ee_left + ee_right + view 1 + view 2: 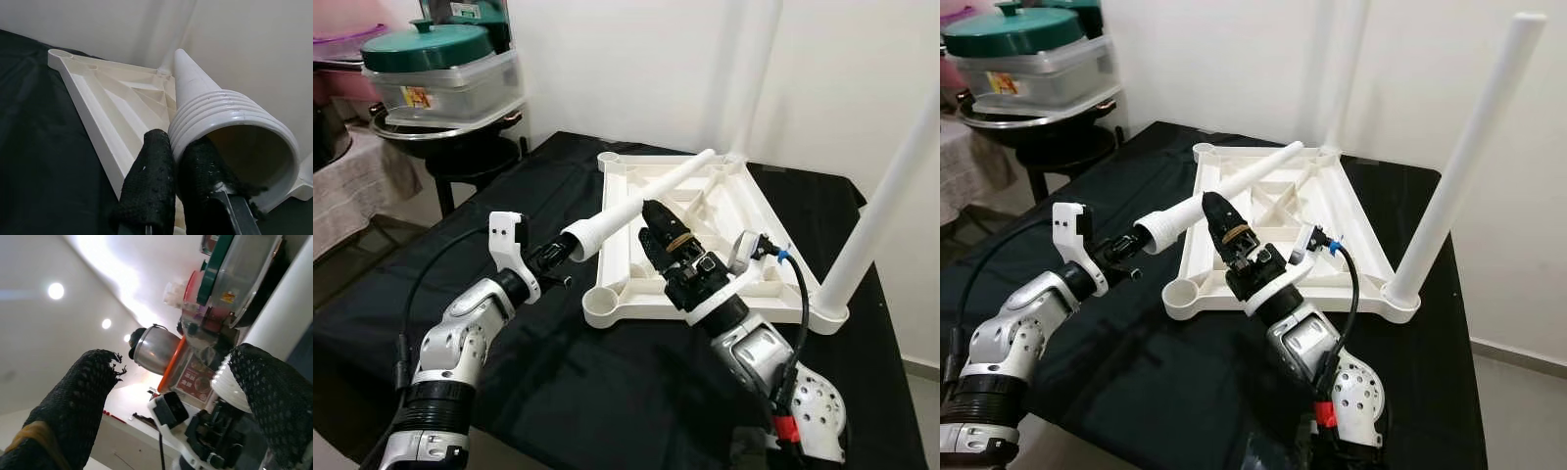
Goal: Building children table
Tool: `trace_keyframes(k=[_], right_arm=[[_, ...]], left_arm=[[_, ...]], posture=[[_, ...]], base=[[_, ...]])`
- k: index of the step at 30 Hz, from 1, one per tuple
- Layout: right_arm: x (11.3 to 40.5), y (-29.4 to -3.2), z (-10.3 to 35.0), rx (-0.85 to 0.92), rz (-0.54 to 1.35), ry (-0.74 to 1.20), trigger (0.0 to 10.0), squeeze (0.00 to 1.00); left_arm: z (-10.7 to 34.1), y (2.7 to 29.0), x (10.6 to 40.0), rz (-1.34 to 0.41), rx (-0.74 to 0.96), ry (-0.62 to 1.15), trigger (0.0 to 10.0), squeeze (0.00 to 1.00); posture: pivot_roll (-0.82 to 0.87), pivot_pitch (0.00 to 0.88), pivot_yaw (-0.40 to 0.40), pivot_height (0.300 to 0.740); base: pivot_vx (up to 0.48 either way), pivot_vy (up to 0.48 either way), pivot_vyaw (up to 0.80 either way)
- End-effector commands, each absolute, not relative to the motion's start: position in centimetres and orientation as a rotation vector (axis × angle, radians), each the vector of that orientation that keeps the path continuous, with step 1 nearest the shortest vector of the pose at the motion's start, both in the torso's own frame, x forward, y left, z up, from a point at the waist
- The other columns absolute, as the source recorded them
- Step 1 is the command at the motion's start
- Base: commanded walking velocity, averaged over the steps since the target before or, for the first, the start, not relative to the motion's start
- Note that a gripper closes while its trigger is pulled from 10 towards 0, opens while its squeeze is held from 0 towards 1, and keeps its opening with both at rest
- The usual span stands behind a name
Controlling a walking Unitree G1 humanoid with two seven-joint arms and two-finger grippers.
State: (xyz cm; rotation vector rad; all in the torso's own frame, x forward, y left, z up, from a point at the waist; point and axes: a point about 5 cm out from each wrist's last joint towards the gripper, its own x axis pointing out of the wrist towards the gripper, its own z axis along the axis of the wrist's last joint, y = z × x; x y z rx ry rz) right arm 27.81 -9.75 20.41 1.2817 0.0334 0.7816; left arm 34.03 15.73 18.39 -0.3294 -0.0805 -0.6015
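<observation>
Nearest to us, the left gripper point(560, 257) was clamped on the threaded, ribbed end of a loose white table leg point(641, 203); in the left wrist view its fingers point(146, 188) pinched the rim of that hollow mouth, one pad outside and one inside. The leg was a smooth plastic tube, tapering away from the ribbed collar, and it slanted up and across the upturned white tabletop point(734, 201).

Just beside it, the right gripper point(658, 235) hovered over the tabletop's near edge with its fingers point(78, 406) spread apart, holding nothing, the leg passing close by one of them. Their pads looked rough and mesh-like, frayed at the tips.

The tabletop lay underside-up on a surface draped in black cloth point(607, 392). It was moulded plastic, ribbed with crossing struts, with a round socket point(597, 299) at the near left corner standing vacant. At its near right corner another leg point(881, 211) stood upright in its socket, and a further leg point(749, 73) rose at the far corner against the white wall.

Farther off on the left, a clear plastic box point(445, 88) with a green lid point(426, 44) sat on a stand; we could not make out what it held.
</observation>
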Motion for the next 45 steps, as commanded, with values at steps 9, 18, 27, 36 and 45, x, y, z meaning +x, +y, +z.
trace_keyframes(k=[9, 18, 27, 36, 45], right_arm=[[29.2, -10.4, 19.0, 1.382, 0.617, 0.035, 9.9, 0.00], [29.5, -10.4, 19.6, 1.405, 0.643, -0.004, 10.0, 0.00], [29.7, -10.2, 20.1, 1.405, 0.667, -0.015, 10.0, 0.00], [30.3, -10.3, 19.6, 1.415, 0.636, -0.009, 10.0, 0.00], [31.1, -9.8, 19.8, 1.440, 0.640, 0.001, 10.0, 0.00]], left_arm=[[19.6, 14.2, 32.6, -0.787, -0.406, -0.138, 0.0, 0.00], [18.6, 13.4, 31.3, -0.918, -0.456, -0.085, 0.0, 0.00], [18.4, 13.0, 30.7, -0.965, -0.470, -0.064, 0.0, 0.00], [18.0, 12.6, 29.1, -1.075, -0.490, -0.027, 0.0, 0.00], [17.9, 12.4, 28.1, -1.157, -0.490, -0.005, 0.0, 0.00]], posture=[[0.01, 0.000, -0.043, 0.740], [0.01, 0.000, -0.039, 0.740], [0.01, 0.000, -0.038, 0.740], [0.02, 0.000, -0.043, 0.740], [0.02, 0.000, -0.048, 0.740]], base=[[0.000, 0.000, 0.00], [0.000, 0.000, 0.00], [0.000, 0.000, 0.00], [0.000, 0.000, 0.00], [0.000, 0.000, 0.00]])
